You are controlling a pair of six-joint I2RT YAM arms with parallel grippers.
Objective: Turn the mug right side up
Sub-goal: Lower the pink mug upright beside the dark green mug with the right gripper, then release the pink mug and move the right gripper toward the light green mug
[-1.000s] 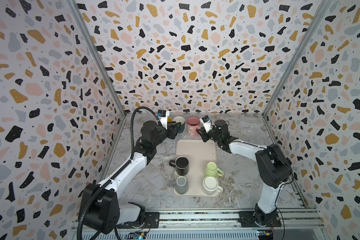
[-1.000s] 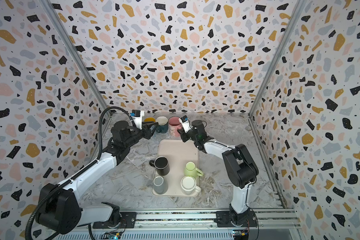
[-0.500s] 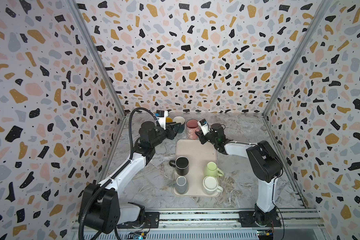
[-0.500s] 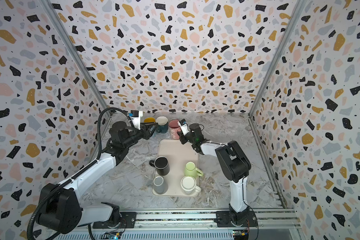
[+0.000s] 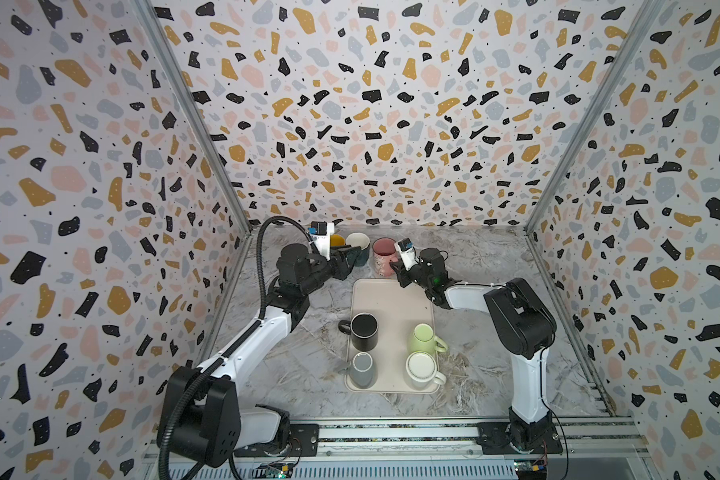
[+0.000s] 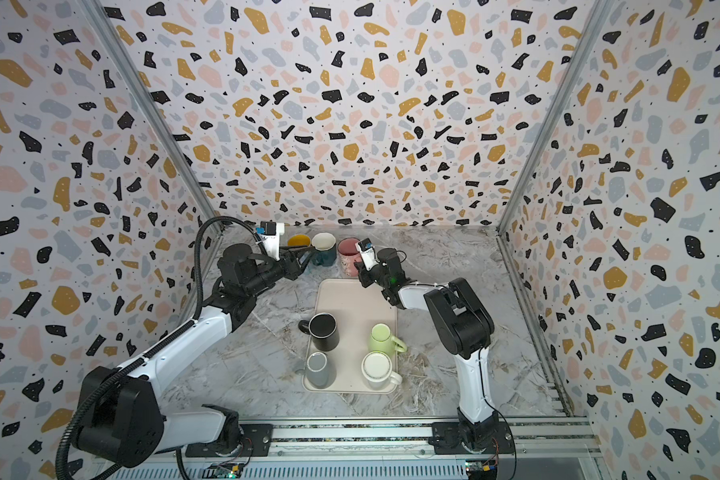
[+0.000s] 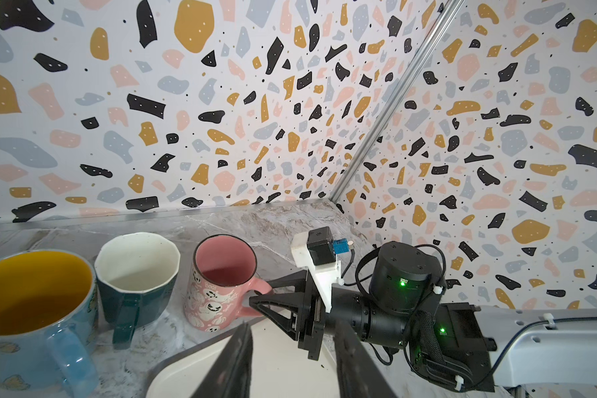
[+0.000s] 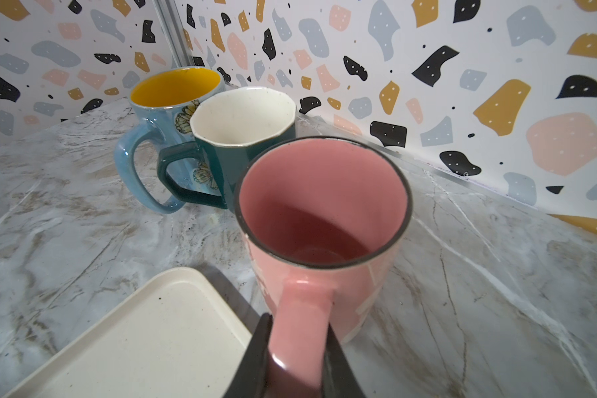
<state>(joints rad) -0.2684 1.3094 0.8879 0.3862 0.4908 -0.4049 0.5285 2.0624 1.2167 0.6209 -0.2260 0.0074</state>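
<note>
The pink mug (image 5: 384, 257) (image 6: 348, 255) stands upright, mouth up, on the marble table just behind the tray's far edge. Its ghost-printed side (image 7: 221, 275) and empty inside (image 8: 324, 213) both show. My right gripper (image 5: 395, 267) (image 6: 361, 271) (image 8: 297, 330) is shut on the mug's handle, one finger on each side; in the left wrist view the right gripper (image 7: 266, 296) meets the handle. My left gripper (image 5: 352, 259) (image 6: 306, 257) (image 7: 292, 327) hovers open and empty over the tray's far left corner, beside the mug.
A cream tray (image 5: 391, 299) (image 8: 135, 337) holds several mugs: black (image 5: 364, 330), green (image 5: 424, 337), grey (image 5: 361, 368) and white (image 5: 422, 370). A blue mug with yellow inside (image 5: 336, 240) and a teal mug (image 5: 358, 245) stand by the back wall.
The right arm's elbow has swung inward and its wrist has shifted a little left, still on the pink mug's handle. The mug has been lowered a little and moved slightly toward the tray, still upright. The left arm has hardly moved.
</note>
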